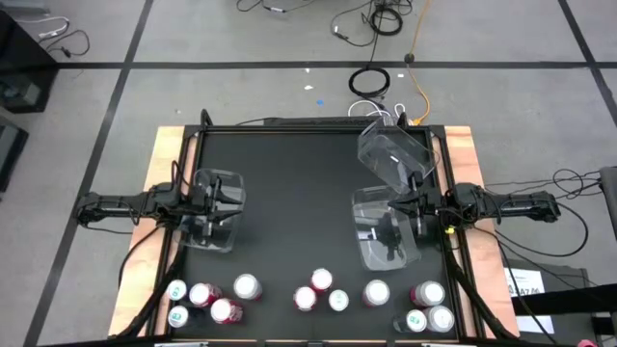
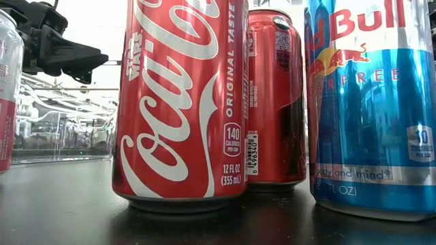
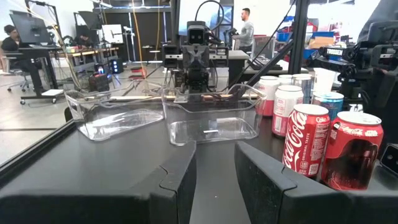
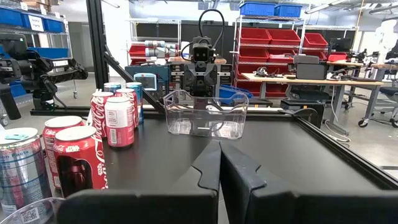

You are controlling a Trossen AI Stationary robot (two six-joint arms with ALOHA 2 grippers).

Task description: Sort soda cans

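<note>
soda cans [image 1: 318, 289] in row at near table edge | left gripper [image 1: 205, 202] slightly parted, empty, well apart from cans | right gripper [image 1: 410, 214] closed, empty, over clear bin [image 1: 386, 236]

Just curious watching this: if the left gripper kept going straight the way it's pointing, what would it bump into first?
Probably the clear bin straight ahead of the left gripper; bare table lies between. The soda cans sit off to the side.

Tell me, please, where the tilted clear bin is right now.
In the high view, the tilted clear bin is on the table's right side near the far edge, just beyond another clear bin under the right gripper.
</note>
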